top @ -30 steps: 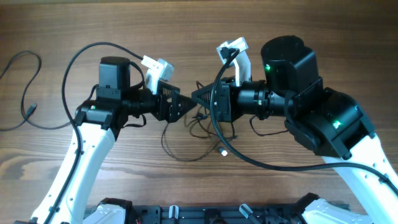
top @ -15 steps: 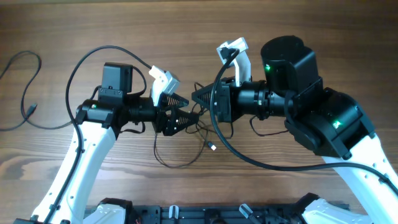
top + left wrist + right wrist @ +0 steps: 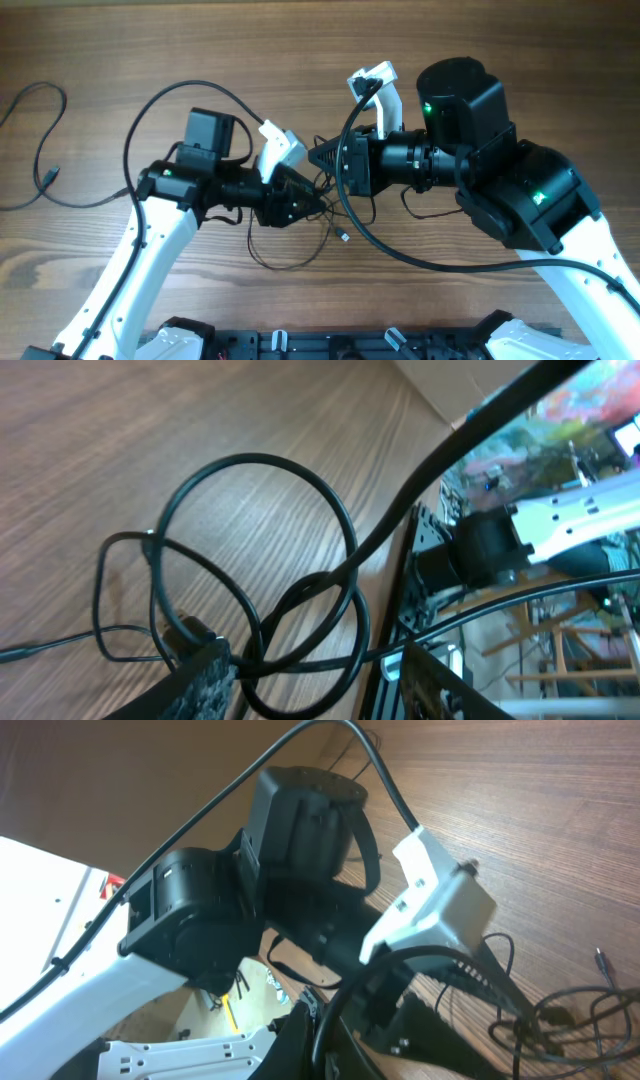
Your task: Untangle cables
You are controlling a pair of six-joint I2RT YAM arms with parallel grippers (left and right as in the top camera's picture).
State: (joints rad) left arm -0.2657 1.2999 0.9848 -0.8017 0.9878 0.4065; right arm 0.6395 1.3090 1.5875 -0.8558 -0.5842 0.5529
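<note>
A tangle of thin black cables [image 3: 322,198] hangs above the wooden table between the two arms, with a loose loop [image 3: 283,262] trailing toward the front and a small plug [image 3: 343,237]. My left gripper [image 3: 305,205] is in the tangle. In the left wrist view its jaws [image 3: 310,660] stand apart, with looped cables [image 3: 300,600] running between them and against the left pad [image 3: 205,675]. My right gripper [image 3: 320,158] points left above the tangle. Seen from the right wrist, it [image 3: 322,1045] is shut on a black cable [image 3: 400,956] that arcs up out of the jaws.
Another black cable [image 3: 45,150] lies by itself at the table's far left. Each arm carries a thicker black cable [image 3: 345,200] that loops over the work area. A black rail [image 3: 330,345] runs along the front edge.
My left arm has swung right and rolled into the tangle, and its jaws have narrowed. The loose loop and plug have moved left. The right arm has held still.
</note>
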